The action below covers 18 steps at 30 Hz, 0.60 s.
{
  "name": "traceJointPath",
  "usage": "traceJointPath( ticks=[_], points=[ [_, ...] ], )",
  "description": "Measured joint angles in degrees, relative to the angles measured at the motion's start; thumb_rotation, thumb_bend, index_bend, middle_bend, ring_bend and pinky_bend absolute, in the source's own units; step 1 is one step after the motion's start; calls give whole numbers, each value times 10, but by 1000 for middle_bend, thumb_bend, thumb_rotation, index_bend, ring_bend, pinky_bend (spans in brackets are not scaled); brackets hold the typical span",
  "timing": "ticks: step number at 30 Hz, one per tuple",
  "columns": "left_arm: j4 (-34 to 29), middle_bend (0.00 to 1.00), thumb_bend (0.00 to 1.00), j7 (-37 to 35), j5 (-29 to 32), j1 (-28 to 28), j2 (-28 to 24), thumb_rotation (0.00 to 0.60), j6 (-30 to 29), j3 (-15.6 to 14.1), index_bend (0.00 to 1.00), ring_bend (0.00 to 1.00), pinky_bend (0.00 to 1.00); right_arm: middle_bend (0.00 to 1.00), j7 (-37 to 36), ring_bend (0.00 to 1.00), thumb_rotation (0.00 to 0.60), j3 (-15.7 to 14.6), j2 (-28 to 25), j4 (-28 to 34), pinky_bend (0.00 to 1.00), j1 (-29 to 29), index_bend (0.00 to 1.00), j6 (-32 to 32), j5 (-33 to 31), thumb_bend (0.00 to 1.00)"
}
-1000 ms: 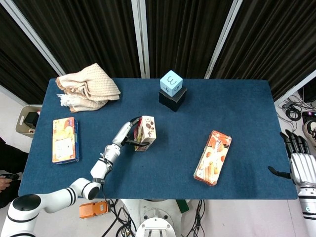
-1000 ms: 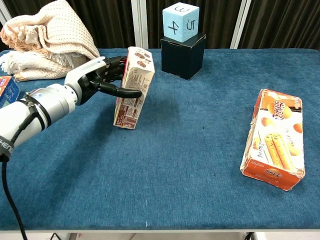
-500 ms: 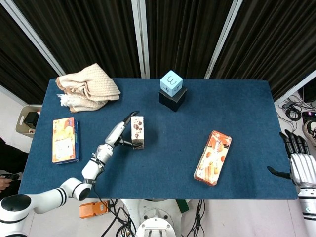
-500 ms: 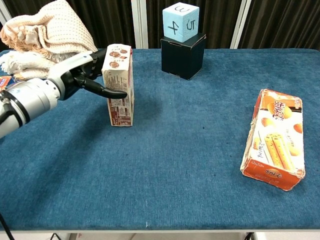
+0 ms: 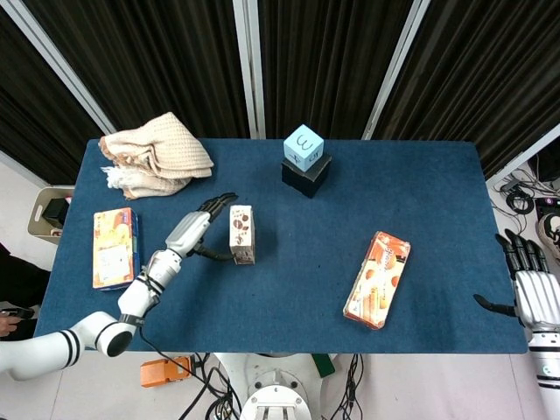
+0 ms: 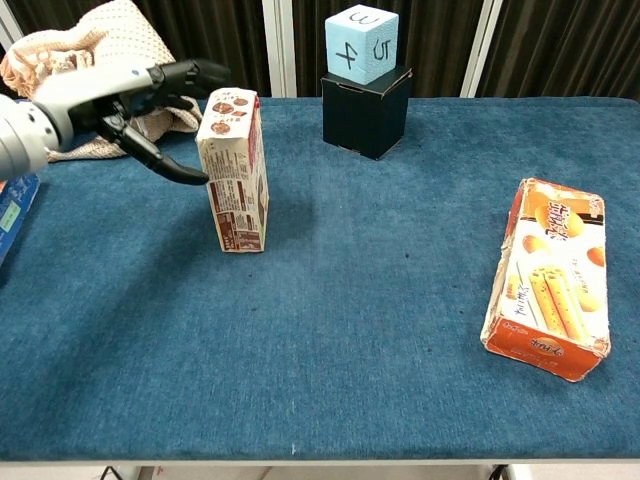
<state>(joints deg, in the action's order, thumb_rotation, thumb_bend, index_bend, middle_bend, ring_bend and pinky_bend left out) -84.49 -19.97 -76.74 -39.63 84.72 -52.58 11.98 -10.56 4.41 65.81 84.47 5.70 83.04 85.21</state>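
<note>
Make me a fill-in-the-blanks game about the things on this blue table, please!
1. The small brown carton beside the left hand stands ____ on the table.
2. The light blue cube sits on top of a ____ box.
3. The orange box near the right edge lies ____.
4. The left hand's fingers are spread, so it holds ____.

Missing words: upright; black; flat; nothing
</note>
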Motion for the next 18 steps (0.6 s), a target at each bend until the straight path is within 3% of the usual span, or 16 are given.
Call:
traceJointPath(
  ticks=[4,8,18],
  points=[
    [-92,0,0,103,56,-8,-53,600,17,6,0,0,0,0,-1,0,600,1,1,-1,0,1,0,-1,-1,85],
    [-168,0,0,217,151,-33,-97,600,35,14,0,0,0,0,-2,0,600,1,2,-2,0,2,0,-3,-3,86],
    [-240,0,0,425,371,-133,-113,600,10,21,0,0,0,0,-9,0,600,2,5,-12,0,2,0,-9,-8,85]
  ],
)
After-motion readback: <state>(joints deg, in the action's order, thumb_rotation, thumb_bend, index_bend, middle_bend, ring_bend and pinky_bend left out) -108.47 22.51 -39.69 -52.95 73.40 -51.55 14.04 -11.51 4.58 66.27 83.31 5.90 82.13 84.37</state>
